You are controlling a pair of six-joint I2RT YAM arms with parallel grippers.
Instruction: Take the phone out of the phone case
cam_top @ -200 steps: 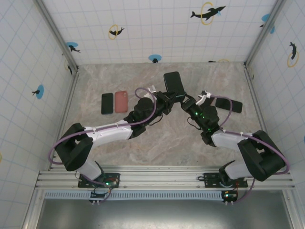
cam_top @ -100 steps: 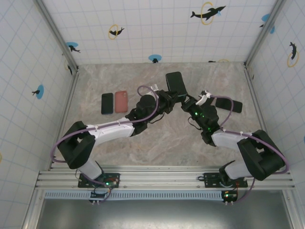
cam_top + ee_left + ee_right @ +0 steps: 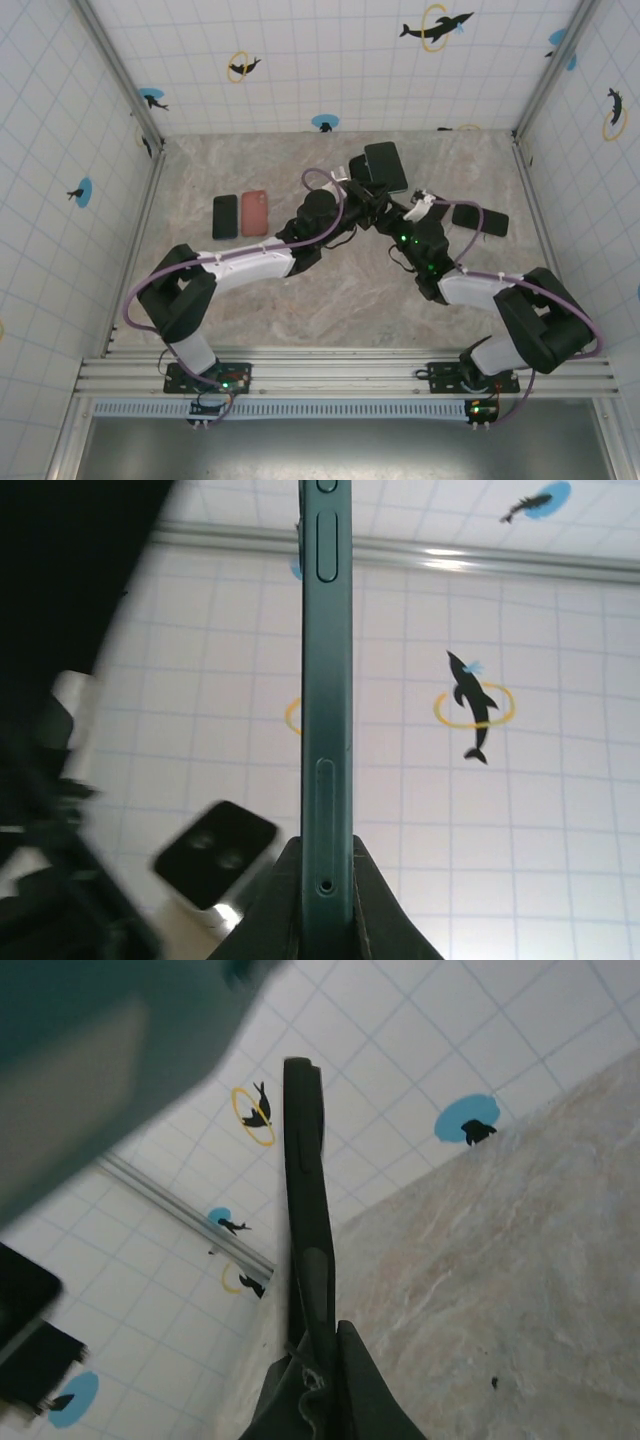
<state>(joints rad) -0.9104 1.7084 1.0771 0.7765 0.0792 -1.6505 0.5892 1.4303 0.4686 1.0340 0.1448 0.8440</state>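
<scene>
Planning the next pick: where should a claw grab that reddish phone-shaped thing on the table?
Straight down, pinching its two long edges, the narrower span: the reddish thing lies flat. The black phone lies close alongside, so that finger probably has little room.

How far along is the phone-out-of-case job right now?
Mostly done, by the look of it. The left end effector is shut on a bare-looking teal phone with its side buttons exposed. The right end effector is shut on a thin dark case, which seems to be apart from the phone. In hand: both pieces held above the table. Left, probably: setting both down.
</scene>
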